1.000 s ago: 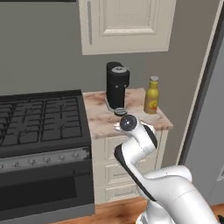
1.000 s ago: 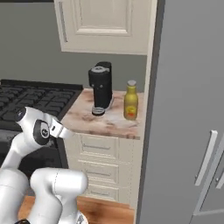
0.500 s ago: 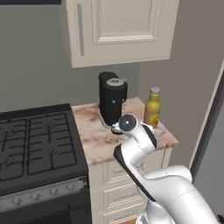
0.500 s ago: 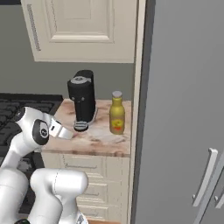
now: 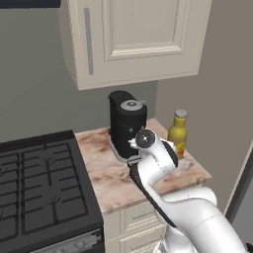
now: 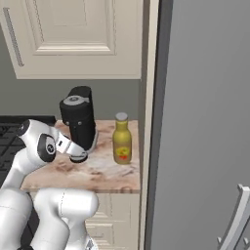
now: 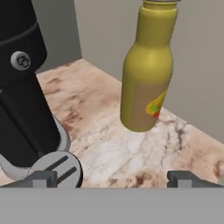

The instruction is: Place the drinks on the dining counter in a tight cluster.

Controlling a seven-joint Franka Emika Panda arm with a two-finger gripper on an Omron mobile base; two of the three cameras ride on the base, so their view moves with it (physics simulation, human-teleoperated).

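Note:
One of the drinks, a fat yellow-amber bottle (image 5: 177, 134) (image 6: 122, 142) (image 7: 146, 83) with a grey cap, stands upright on the small marble counter (image 5: 113, 179) (image 6: 100, 172) (image 7: 111, 148) near its right back corner. My gripper (image 7: 113, 179) is open, low over this counter, with the bottle a short way ahead and slightly right of centre between the fingertips (image 7: 41, 178). Nothing is held. In the right base view my hand (image 6: 77, 155) hovers left of the bottle, in front of the coffee machine. The dining counter is out of view.
A black coffee machine (image 5: 126, 123) (image 6: 78, 117) (image 7: 22, 87) stands just left of the bottle, its round base close to my left fingertip. A black stove (image 5: 34, 185) adjoins the counter on the left. A cream wall cabinet (image 5: 138, 34) hangs above; a grey fridge (image 6: 205, 122) walls off the right side.
The whole picture has shifted and grown: the base has come closer to the small counter. The bottle and coffee machine stand as before, and the gripper stays open.

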